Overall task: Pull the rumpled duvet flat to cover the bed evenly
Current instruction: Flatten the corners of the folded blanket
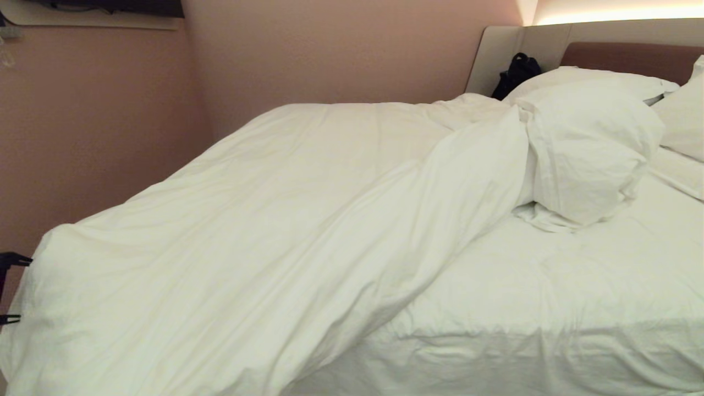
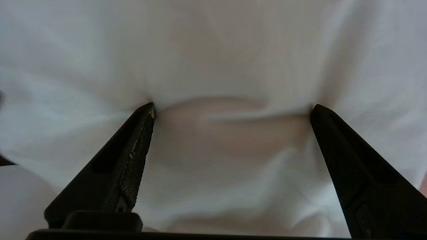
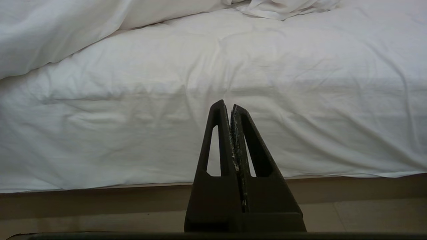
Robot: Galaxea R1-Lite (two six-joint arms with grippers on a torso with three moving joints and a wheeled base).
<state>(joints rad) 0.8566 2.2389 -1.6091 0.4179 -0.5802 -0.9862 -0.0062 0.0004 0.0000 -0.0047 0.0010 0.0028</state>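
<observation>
The duvet (image 1: 264, 220) lies bunched over the bed's (image 3: 233, 186) left half, no writing visible anywhere, while the left gripper (image 2: 232, 110) presses its spread jaws against the duvet's corner and the right gripper (image 3: 230, 106) hangs low beside the mattress, jaws pressed together.

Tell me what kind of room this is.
Most likely a hotel bedroom. A wide bed with a padded brown headboard takes up most of the room, made up all in white with a rumpled duvet and plump pillows, with a lit strip glowing above the headboard.
</observation>
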